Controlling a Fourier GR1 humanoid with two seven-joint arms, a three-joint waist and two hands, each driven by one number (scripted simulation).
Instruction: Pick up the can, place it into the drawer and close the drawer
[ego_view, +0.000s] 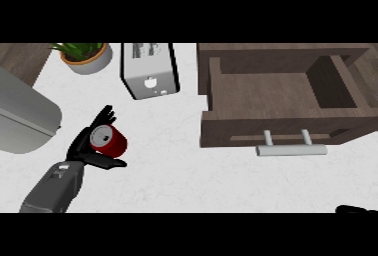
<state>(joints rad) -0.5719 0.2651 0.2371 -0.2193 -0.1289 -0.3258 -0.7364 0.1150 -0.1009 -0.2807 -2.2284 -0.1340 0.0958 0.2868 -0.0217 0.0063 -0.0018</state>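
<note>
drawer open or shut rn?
Open. The drawer is pulled out, its bare wooden inside in view and its handle toward the robot. The can is not in it.

wooden drawer (280, 95), glossy can (109, 141)

A: Where's the can (109, 140)?
B: Left of the counter, red with a silver top, standing upright, it seems.
A: And the drawer (280, 95)?
B: Upper right, dark wood, pulled open, pale bar handle (291, 149) at its front.
</note>
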